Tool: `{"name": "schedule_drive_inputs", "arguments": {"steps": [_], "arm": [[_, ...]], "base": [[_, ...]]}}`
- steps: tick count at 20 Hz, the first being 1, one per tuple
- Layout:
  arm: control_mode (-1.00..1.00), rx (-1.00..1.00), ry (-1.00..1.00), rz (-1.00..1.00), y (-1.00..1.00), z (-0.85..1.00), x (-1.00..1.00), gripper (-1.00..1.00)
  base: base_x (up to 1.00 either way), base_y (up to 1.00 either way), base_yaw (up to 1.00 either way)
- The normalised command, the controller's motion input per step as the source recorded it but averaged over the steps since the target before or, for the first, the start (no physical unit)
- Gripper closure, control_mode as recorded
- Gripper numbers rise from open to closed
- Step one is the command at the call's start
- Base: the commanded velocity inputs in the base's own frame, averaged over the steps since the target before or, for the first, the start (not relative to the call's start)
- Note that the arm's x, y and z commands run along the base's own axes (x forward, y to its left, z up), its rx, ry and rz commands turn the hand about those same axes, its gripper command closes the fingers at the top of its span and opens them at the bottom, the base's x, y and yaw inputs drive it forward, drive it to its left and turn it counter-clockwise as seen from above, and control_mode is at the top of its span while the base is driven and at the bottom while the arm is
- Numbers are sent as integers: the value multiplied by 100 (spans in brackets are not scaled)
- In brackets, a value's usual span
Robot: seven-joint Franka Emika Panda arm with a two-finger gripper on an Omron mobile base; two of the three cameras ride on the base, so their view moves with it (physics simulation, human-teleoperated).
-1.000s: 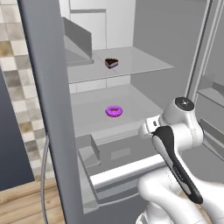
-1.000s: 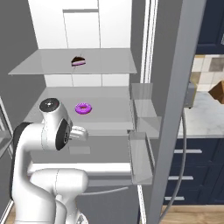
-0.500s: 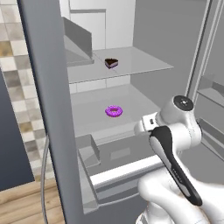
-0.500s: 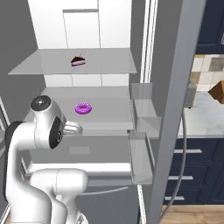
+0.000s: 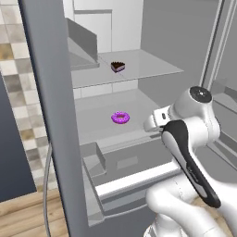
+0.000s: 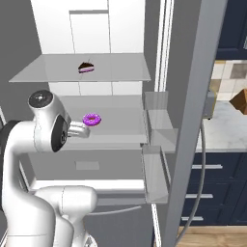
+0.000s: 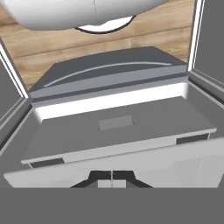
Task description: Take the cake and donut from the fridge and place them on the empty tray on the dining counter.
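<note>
My arm bends into the open fridge [image 5: 55,92], my claw [image 7: 112,178] pressed together, holding nothing. One cake [image 5: 118,66] sits upper centre on a shelf; one donut [image 5: 120,117] lies mid-frame below.

Fridge [image 5: 185,37] cut off by the top, right and bottom edges in the left base view; doors run out of frame. Gripper [image 7: 112,181] mostly sunk under the bottom of the hand view, just two dark tips meeting, nothing between them. In the right base view, sticking out from the arm's own white wrist. Cake [image 5: 118,66] too small to read beyond a dark wedge with a pink line. Donut [image 6: 91,119] partly overlapped at its lower left by the wrist in the right base view. Bottom drawer [image 7: 109,76] in view from side to side in the hand view.
</note>
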Motion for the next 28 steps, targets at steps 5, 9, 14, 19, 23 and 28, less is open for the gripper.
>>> {"name": "schedule_drive_inputs", "arguments": {"steps": [5, 9, 14, 19, 23, 28], "arm": [[-100, 0, -9, 0, 0, 44, 0, -100], [-100, 0, -11, 0, 0, 50, 0, -100], [-100, 0, -4, 0, 0, 53, 0, -100], [-100, 0, 0, 0, 7, 56, 0, -100], [-100, 0, -8, 0, 20, 38, 0, -100], [-100, 0, -19, 0, 9, 21, 2, -100]], "base": [[0, 0, 0], [0, 0, 0], [0, 0, 0], [0, 0, 0], [0, 0, 0], [0, 0, 0]]}}
